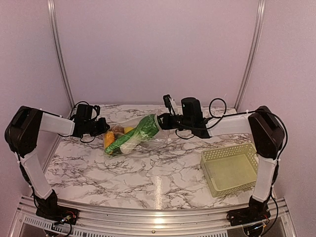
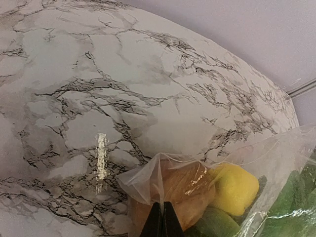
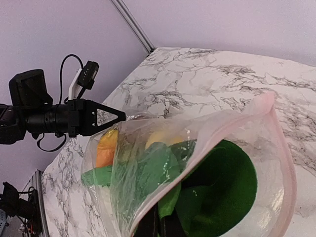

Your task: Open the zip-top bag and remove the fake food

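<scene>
The zip-top bag lies on the worktop toward the far edge, left of centre, stretched between your two arms. Your left gripper has its fingers pressed together on a fold of plastic at the bag's closed end. Your right gripper is clamped on the upper lip of the mouth.

The mouth already gapes, its zipper strip arching over the bok choy, so the work now looks like emptying.

- Keep the right grip steady so the opening stays wide and faces the bare worktop.
- Raise the left end slowly. The thin film may slip from so small a pinch, and the bok choy could jam in the mouth ahead of the lemon and the rest of the fake food.
- Tip away from the far edge. The round pieces will probably roll.

Some things you cannot see. The right wrist view cuts off the right fingers and shows them only through the film, so judge that hold with care. Creased plastic blurs the pieces deep in the bag, and the brownish one beside the lemon is hard to name. The top view does not show how many pieces there are. The basket sits well apart by the near right corner.
</scene>
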You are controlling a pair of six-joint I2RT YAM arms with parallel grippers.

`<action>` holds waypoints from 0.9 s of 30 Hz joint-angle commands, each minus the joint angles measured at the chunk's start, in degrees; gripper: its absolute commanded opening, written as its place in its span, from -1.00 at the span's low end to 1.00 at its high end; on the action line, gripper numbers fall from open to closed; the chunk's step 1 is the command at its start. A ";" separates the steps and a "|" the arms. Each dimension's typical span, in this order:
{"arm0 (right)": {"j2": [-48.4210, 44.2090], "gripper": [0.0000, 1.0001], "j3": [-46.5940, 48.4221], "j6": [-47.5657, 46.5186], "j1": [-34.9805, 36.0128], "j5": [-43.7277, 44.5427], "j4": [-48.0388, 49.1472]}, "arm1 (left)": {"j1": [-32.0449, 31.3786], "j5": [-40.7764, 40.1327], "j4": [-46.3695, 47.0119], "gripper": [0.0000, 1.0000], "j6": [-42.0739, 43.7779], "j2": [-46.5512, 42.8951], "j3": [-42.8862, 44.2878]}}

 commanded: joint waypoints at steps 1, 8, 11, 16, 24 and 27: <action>-1.45 -1.00 2.50 -4.39 0.77 0.81 -2.74 | -0.75 -1.40 -1.38 -1.00 3.17 -1.24 1.38; -10.66 -1.00 -4.65 -9.81 -0.16 10.02 -3.71 | 1.65 -4.94 -3.25 -1.00 0.88 -1.02 0.70; -13.83 -1.00 -7.76 -9.62 -1.45 11.73 -2.85 | 2.40 -4.49 -2.13 -1.00 0.32 -1.10 -0.11; -17.35 -1.00 -11.15 -9.35 -3.18 11.61 -0.35 | 2.50 -4.22 -2.25 -1.00 1.15 -0.75 0.00; -24.36 -1.00 -10.65 -9.23 -3.38 12.25 -0.87 | 2.59 -4.21 -1.48 -1.00 1.07 0.06 -0.35; -29.26 -1.00 -9.95 -10.79 -3.41 14.69 -4.97 | 2.66 -4.18 -1.21 -1.00 1.02 0.53 -0.27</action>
